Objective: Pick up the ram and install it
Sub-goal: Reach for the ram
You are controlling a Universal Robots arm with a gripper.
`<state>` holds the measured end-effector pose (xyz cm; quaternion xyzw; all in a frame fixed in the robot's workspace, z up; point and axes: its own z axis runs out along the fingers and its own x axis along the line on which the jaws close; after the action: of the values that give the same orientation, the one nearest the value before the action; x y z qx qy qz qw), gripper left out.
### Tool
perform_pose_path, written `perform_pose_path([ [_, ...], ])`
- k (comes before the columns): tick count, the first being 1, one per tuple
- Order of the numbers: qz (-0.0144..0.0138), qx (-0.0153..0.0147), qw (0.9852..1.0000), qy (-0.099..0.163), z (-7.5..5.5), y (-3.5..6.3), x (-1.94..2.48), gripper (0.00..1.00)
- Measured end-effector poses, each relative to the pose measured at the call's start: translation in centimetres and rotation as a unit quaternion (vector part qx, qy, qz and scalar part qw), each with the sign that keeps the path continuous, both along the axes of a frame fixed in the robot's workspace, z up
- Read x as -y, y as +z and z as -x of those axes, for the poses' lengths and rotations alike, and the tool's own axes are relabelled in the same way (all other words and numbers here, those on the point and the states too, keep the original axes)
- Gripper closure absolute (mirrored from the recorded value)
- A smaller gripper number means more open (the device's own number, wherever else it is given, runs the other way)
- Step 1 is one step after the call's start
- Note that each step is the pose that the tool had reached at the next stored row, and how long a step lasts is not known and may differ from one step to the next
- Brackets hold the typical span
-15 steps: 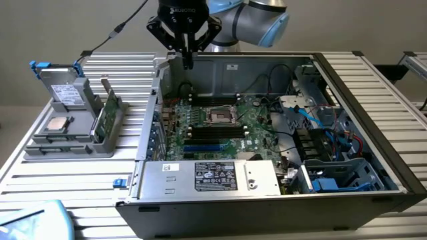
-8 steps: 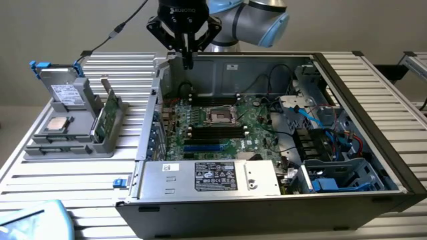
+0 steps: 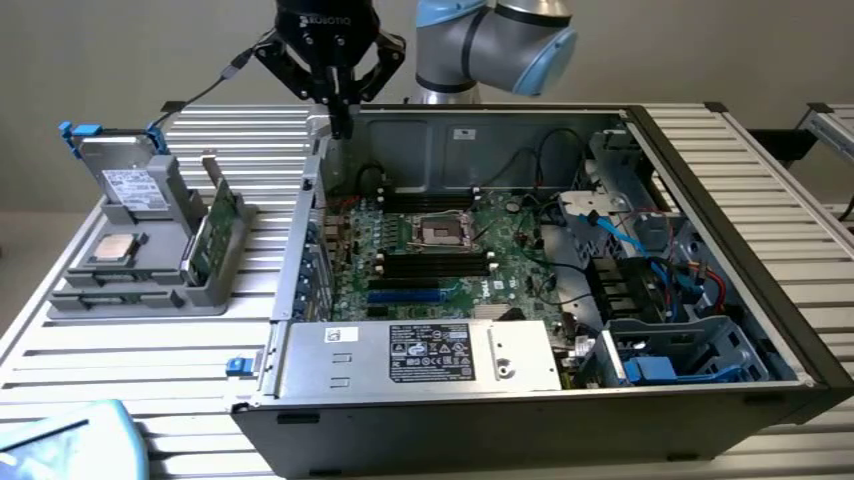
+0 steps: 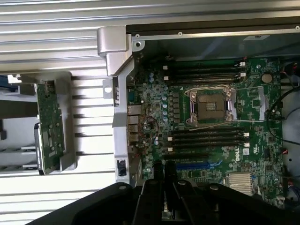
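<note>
Nothing pinched between nearly closed jaws: our end effector hangs above the case wall, not yet holding the ram. We fear too thin a grip could let it twist, so it meets the black memory slots skewed or clips the wall.

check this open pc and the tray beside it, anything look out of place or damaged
Nothing looks spilled or broken. What stands out is the motherboard: the cpu socket sits bare with no cooler on it, and the black memory slots on either side of it look empty.
</note>
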<state>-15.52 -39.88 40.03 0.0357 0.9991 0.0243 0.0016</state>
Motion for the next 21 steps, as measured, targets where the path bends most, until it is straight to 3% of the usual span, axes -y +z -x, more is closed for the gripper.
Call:
perform_pose_path([
  [7, 0.0, -0.0056, 1.0, 0.0, 3.2, -0.06, 0.0, 0.84],
  [21, 0.0, -0.0101, 0.9999, 0.0, 9.6, -0.43, 0.0, 0.84],
])
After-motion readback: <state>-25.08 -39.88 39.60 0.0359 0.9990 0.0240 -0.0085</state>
